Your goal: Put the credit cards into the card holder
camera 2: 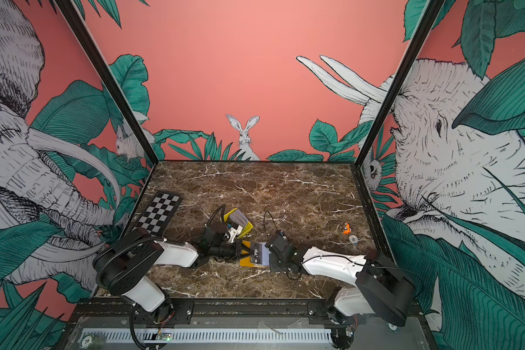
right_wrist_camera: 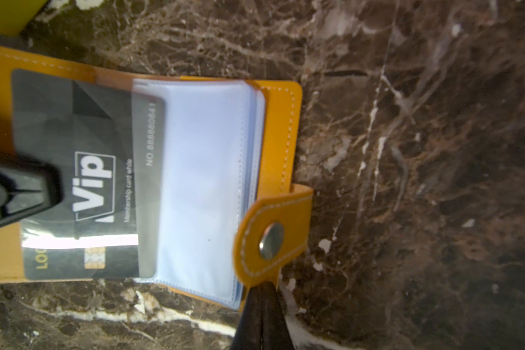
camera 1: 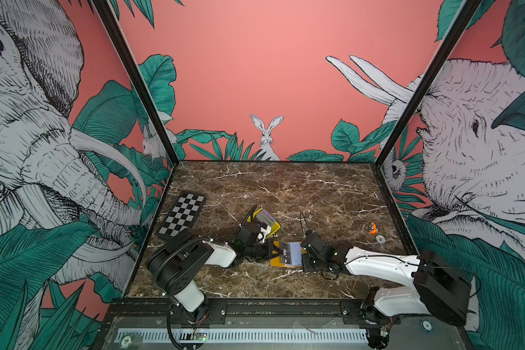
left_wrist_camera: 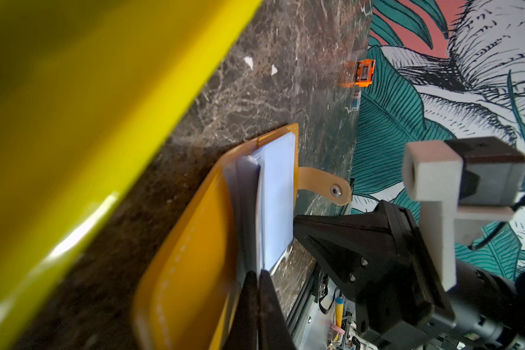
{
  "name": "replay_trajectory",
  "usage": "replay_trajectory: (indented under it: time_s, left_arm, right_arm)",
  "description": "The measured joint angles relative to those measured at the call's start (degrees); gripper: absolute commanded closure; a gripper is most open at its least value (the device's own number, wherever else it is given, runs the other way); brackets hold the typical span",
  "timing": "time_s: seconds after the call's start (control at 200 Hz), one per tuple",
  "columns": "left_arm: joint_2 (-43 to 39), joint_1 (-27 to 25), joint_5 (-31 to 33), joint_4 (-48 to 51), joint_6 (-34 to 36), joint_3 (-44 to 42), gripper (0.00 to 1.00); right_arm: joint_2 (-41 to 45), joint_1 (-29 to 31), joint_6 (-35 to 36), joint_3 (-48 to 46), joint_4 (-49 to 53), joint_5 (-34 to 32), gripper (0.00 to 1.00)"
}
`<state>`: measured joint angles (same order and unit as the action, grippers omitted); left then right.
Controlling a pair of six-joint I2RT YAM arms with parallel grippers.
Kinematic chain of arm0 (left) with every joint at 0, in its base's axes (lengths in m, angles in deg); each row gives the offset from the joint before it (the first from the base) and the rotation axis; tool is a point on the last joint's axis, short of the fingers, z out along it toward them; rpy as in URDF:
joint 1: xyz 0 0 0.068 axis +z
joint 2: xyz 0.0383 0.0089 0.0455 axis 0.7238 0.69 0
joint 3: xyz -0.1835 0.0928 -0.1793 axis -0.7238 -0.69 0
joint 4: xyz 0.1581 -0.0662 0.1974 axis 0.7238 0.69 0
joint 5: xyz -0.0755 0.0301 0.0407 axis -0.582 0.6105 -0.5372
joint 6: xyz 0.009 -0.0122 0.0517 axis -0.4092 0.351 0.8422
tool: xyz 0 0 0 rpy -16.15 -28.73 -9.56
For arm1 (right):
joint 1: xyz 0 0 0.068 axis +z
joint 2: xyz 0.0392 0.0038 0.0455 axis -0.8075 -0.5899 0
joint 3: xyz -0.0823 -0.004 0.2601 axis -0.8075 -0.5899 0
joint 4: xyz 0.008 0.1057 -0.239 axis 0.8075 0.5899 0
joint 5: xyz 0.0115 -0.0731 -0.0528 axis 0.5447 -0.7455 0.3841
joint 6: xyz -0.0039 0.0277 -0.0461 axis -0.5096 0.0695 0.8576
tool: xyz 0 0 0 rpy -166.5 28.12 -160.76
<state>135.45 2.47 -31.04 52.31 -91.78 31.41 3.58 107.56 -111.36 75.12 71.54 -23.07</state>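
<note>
The orange-yellow card holder (camera 1: 278, 261) (camera 2: 246, 261) lies open on the marble table, clear sleeves (right_wrist_camera: 206, 181) facing up. A black "VIP" credit card (right_wrist_camera: 82, 169) (camera 1: 285, 254) sits partly inside the top sleeve. My left gripper (camera 1: 275, 251) (left_wrist_camera: 259, 291) is shut on that card's outer end. On the opposite side my right gripper (camera 1: 302, 254) (right_wrist_camera: 262, 312) is shut on the holder's edge at the base of the snap tab (right_wrist_camera: 273, 236) (left_wrist_camera: 325, 185). More credit cards (camera 1: 263, 216) (camera 2: 239, 215) stand stacked in a yellow tray behind the left wrist.
The bright yellow plastic tray (camera 1: 274, 231) (left_wrist_camera: 73, 121) stands just behind the card holder. A checkerboard plate (camera 1: 182, 213) lies at the back left. At the right, a small orange toy (camera 1: 372, 228) (left_wrist_camera: 364, 72) and a round white piece (camera 1: 380, 239) rest near the wall.
</note>
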Motion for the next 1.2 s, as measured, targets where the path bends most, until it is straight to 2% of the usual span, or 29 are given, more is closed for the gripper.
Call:
replay_trajectory:
  time_s: [0.47, 0.71, 0.93, 1.075, 1.2]
  left_arm:
    - [0.0, -2.3, 3.8, 2.6, 0.3, 1.9, 1.00]
    - [0.0, -3.5, 5.6, 3.6, 0.3, 2.6, 0.96]
    - [0.0, -4.1, 7.1, 7.6, 0.5, 4.2, 0.85]
    - [0.0, -4.3, 8.2, 12.9, 1.1, 5.8, 0.74]
    - [-0.5, -4.3, 8.5, 15.6, 1.2, 6.6, 0.71]
  right_arm:
    - [-0.1, 0.6, 0.2, 0.0, -0.3, 0.7, 0.98]
    - [-0.2, 0.7, 0.3, 0.0, -0.4, 0.7, 0.99]
    - [0.4, 0.7, 0.9, -0.5, -0.6, 0.7, 0.99]
    - [1.1, 1.0, 0.8, -0.6, -0.1, 0.5, 0.98]
    - [2.4, 1.0, 0.6, -0.6, 0.9, -0.3, 0.96]
